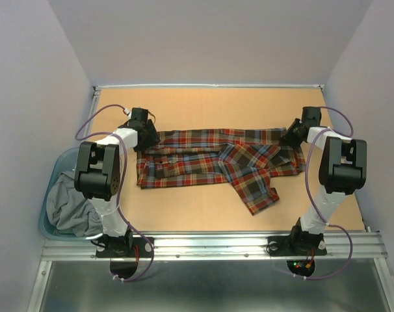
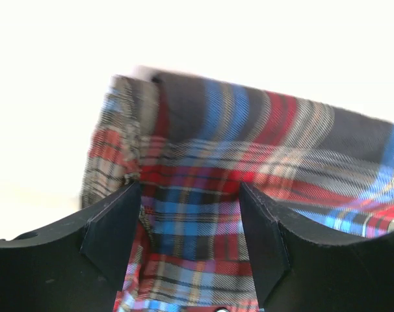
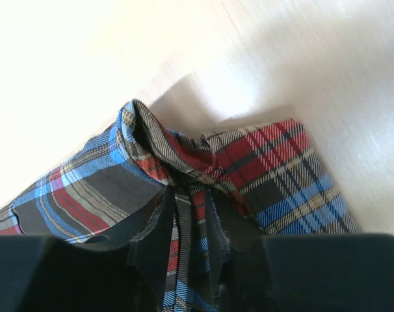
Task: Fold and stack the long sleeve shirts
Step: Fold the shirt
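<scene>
A red, brown and blue plaid long sleeve shirt (image 1: 203,162) lies spread across the middle of the table, one sleeve (image 1: 257,192) angled toward the front. My left gripper (image 1: 148,139) is down at the shirt's far left corner. In the left wrist view the left gripper (image 2: 190,195) is open, with flat plaid cloth (image 2: 249,130) lying between its fingers. My right gripper (image 1: 292,138) is at the far right corner. In the right wrist view the right gripper (image 3: 194,205) is slightly open over a bunched fold of the shirt (image 3: 275,162).
A blue bin (image 1: 49,224) holding a grey garment (image 1: 70,205) stands at the table's left edge beside the left arm. A metal rail (image 1: 210,246) runs along the front edge. Walls close in the back and both sides.
</scene>
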Action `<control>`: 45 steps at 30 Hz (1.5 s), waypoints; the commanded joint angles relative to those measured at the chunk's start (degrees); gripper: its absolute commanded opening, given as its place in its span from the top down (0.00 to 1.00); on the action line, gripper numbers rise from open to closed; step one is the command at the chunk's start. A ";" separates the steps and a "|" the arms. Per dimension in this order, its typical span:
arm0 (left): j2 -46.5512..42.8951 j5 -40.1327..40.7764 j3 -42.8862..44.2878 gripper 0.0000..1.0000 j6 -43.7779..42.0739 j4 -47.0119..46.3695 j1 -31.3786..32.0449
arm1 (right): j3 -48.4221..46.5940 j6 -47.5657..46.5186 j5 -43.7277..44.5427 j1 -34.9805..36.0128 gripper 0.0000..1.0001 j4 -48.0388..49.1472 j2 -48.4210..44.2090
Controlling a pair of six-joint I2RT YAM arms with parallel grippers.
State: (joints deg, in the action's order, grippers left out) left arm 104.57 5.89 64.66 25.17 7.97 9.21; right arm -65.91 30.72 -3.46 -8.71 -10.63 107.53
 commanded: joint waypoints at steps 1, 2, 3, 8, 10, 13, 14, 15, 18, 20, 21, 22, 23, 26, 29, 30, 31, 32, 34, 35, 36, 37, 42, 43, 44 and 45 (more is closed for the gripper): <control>-3.67 0.36 0.72 0.27 0.67 2.14 -1.83 | -2.64 -1.19 -0.55 -1.22 0.67 1.05 -0.20; -4.20 -0.61 0.99 0.26 0.76 1.79 -1.83 | -3.08 -1.62 -1.97 -1.22 0.65 1.23 -1.86; -5.51 -2.10 0.99 0.26 1.02 1.44 -1.83 | -3.69 -1.72 -3.46 -1.22 0.64 1.40 -2.66; -9.47 -5.54 1.52 0.26 2.60 -1.98 -1.83 | -4.75 -1.89 -12.43 0.35 0.56 3.60 -8.29; -11.32 -8.52 1.87 0.26 3.57 -4.35 -1.74 | -4.06 -0.84 -17.25 1.32 0.51 6.92 -10.31; -11.76 -12.12 2.57 0.27 5.58 -7.60 -0.78 | -0.47 5.46 -22.88 5.00 0.46 17.43 -11.46; -11.50 -13.35 2.57 0.27 6.29 -9.79 -0.25 | 0.34 5.49 -23.69 5.02 0.45 20.19 -11.29; -11.15 -14.75 2.57 0.27 7.34 -11.12 0.19 | 1.04 8.01 -24.39 7.11 0.42 22.82 -11.02; -8.96 -19.59 2.92 0.30 11.03 -17.53 2.73 | 2.27 12.51 -25.97 11.76 0.37 32.49 -7.52; -5.97 -21.62 4.23 0.30 12.96 -21.49 5.11 | 2.54 15.93 -26.59 14.67 0.36 39.44 -3.58; -3.87 -22.84 4.68 0.31 13.32 -22.63 5.98 | 2.28 16.99 -26.68 15.38 0.36 41.20 -2.16; -2.72 -23.11 5.29 0.31 13.85 -25.08 7.21 | 2.02 17.87 -26.68 16.26 0.36 44.61 -0.84; -1.75 -23.29 5.30 0.31 14.29 -26.32 7.22 | 1.75 18.49 -26.86 16.88 0.36 46.13 0.74; 2.20 -23.82 5.38 0.34 16.14 -30.99 7.84 | 0.43 19.90 -26.77 18.55 0.36 49.39 6.02; 5.98 -22.41 5.39 0.37 15.88 -32.05 7.32 | 0.61 20.70 -25.81 18.55 0.36 51.06 9.71; 6.86 -22.50 5.12 0.37 15.96 -32.31 7.14 | 0.61 20.44 -25.72 18.55 0.36 51.06 10.59; 8.00 -22.68 4.77 0.37 16.49 -33.10 6.79 | 0.69 20.17 -25.80 18.55 0.36 51.06 11.82; 8.45 -22.50 3.38 0.37 16.93 -33.63 6.44 | 1.22 19.99 -25.63 18.38 0.36 51.15 12.44; 9.15 -22.59 1.53 0.38 18.15 -36.16 4.77 | 2.27 19.99 -25.02 18.03 0.36 51.32 13.67; 9.33 -22.33 0.56 0.38 18.42 -36.88 4.07 | 2.97 20.08 -24.75 17.50 0.36 51.33 13.94; 9.77 -22.24 -0.75 0.38 18.69 -37.06 3.28 | 4.72 20.52 -24.49 16.37 0.36 51.41 14.20; 9.95 -22.24 -1.20 0.38 18.95 -37.23 2.57 | 5.69 20.69 -24.14 15.49 0.36 51.59 14.29; 10.12 -22.50 -4.89 0.40 21.41 -37.94 -3.40 | 11.32 21.31 -22.90 8.99 0.36 51.85 13.77; 9.95 -23.72 -5.42 0.41 21.50 -39.59 -3.85 | 12.11 21.49 -22.82 6.80 0.36 51.94 13.59; 9.77 -23.91 -5.51 0.41 21.76 -39.78 -4.29 | 12.64 21.49 -22.73 5.82 0.36 51.94 13.33; 9.51 -23.82 -5.51 0.41 22.37 -39.70 -4.46 | 13.08 21.40 -22.64 3.81 0.36 51.94 12.80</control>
State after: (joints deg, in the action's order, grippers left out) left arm 115.33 -18.72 61.01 46.59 -30.81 6.39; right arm -56.55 53.58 -30.57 1.45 43.13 120.81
